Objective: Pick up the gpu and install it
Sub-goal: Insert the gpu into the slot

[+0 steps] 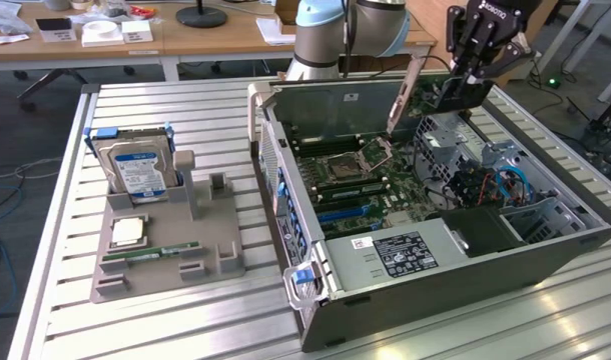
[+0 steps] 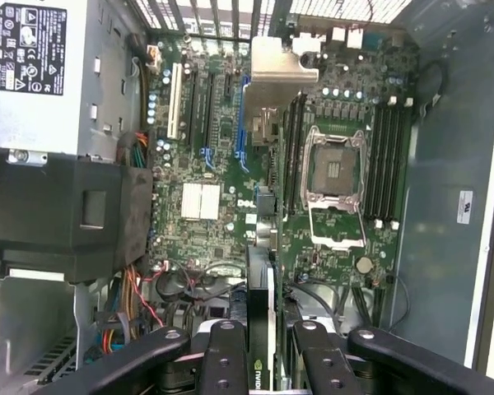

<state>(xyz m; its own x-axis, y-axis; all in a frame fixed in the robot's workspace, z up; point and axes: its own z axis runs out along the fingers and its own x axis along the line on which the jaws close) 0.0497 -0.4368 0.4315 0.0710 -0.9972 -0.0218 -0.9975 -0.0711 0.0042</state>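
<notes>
Our black pincer (image 2: 263, 350) pinches the thin dark gpu card (image 2: 260, 317) edge-down above the open grey computer case (image 1: 436, 289), ready for slotting.

The gpu (image 2: 259, 304) is cut off at the picture's edge.

- The exterior view looks down at a slant from high above the slatted counter (image 1: 185, 105). It sits far enough back to take in the whole open computer case (image 1: 436, 292), with desks (image 1: 215, 41) behind.
- The wrist view faces straight down into the case, close over the motherboard (image 2: 222, 164). The fingers (image 2: 222, 354) and the gpu (image 2: 259, 288) pinched between them are nearest the lens.
- Both views share the motherboard, its CPU socket (image 2: 333, 173) and the labelled power supply (image 2: 33, 49).
</notes>
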